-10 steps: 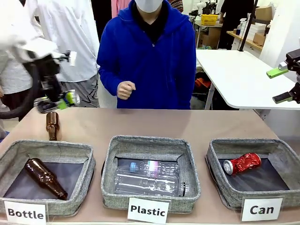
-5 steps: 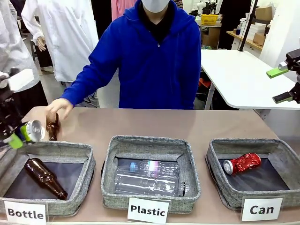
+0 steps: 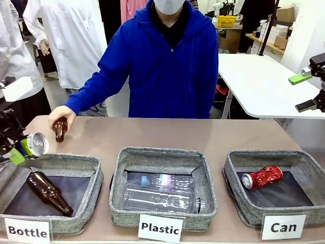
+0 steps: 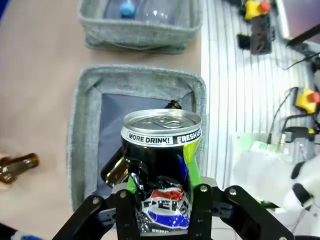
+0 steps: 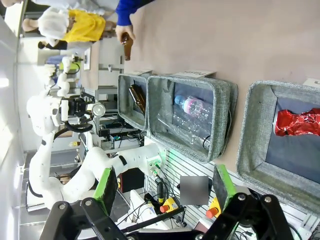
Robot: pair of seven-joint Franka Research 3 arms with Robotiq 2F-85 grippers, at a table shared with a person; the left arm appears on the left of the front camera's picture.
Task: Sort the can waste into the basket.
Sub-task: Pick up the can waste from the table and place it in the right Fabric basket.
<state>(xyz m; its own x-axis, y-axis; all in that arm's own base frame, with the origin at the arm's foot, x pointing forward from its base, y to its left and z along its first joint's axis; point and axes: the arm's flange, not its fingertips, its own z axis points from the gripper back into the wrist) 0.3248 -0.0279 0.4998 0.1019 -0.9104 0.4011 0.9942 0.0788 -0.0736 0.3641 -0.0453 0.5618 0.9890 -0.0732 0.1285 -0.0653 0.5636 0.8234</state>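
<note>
A dark can with a silver end and blue, white and yellow-green print hangs at the table's far left, above the near corner of the Bottle bin. My left gripper is shut on it. In the left wrist view the can stands between the fingers of the left gripper. A dented red can lies inside the Can basket at the right. My right gripper hangs open above and behind that basket, nothing between its green pads. Its own view shows the right gripper, the red can and the basket.
The person's hand holds a brown bottle on the table at the back left. The Bottle bin holds another brown bottle. The Plastic bin in the middle holds clear plastic bottles.
My left gripper has swung down and left with the dark can. The person's hand reached across to the brown bottle and took hold of it. The right arm has not moved.
</note>
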